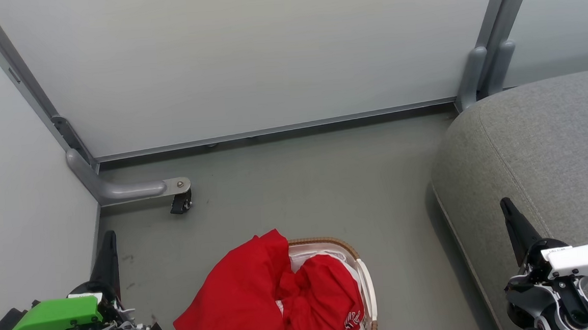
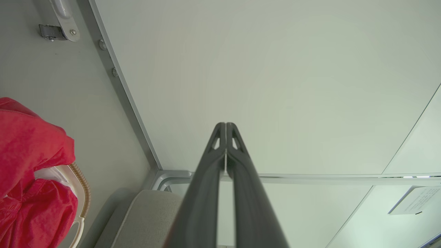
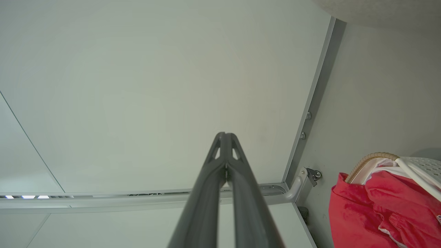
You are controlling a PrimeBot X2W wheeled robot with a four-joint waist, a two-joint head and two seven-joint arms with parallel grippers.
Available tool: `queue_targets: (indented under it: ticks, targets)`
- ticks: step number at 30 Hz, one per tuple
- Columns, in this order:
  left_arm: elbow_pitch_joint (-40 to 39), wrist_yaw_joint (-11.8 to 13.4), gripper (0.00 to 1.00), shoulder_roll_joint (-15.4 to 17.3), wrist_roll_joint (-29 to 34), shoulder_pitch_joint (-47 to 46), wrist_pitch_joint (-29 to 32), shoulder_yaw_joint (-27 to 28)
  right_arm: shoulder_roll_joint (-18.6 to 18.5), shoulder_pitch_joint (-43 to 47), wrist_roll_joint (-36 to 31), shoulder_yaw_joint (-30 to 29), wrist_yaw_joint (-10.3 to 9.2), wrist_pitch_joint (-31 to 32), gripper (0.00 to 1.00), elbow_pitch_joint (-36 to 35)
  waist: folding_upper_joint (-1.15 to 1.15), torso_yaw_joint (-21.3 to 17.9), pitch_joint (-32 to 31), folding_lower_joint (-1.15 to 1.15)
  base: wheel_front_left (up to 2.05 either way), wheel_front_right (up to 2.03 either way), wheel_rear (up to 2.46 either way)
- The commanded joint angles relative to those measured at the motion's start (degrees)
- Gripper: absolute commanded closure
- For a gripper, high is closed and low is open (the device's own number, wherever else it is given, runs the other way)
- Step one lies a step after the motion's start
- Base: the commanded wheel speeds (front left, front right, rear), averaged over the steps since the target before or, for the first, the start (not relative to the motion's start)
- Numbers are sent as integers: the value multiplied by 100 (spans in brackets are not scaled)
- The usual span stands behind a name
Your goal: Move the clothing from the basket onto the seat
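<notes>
Your left gripper (image 2: 225, 128) and right gripper (image 3: 224, 136) each show fingers pressed together (tips touching). You find the clothing (image 1: 261, 299) heaped in the basket (image 1: 324, 241) on the floor (image 1: 300, 185), beside the seat (image 1: 553, 139).

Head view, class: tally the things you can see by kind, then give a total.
Claws: 2 (left claw, right claw)
Basket: 1
Seat: 1
Clothing heap: 1 (the separate red garments cannot be counted)
Caster wheel: 1
Total: 6
</notes>
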Motion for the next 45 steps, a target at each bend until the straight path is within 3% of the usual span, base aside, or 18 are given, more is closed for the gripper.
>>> queue_targets:
  ticks: [1,14,15,25,33,45]
  targets:
    - [-7,-26,100,35,-19,-52,17,9,-34,-54,19,-9,-2,14,100,-17,0,0,0,0,0,0,0]
    - [-7,-26,100,35,-19,-52,17,9,-34,-55,19,-9,-2,14,100,-17,0,0,0,0,0,0,0]
    - [2,0,0,0,1,0,-1,-2,0,0,-1,1,0,-2,0,2,0,0,0,0,0,0,0]
    - [212,6,0,-42,80,217,-157,-193,80,226,-109,106,-2,-155,0,216,0,0,4,0,0,0,0]
    - [110,4,0,-34,349,255,-378,-409,67,254,-567,43,-2,-375,0,174,0,3,6,0,0,0,0]
    - [-178,1,0,-23,1555,202,-674,-539,49,209,-1785,-106,-2,-672,0,-215,0,8,18,0,0,0,0]
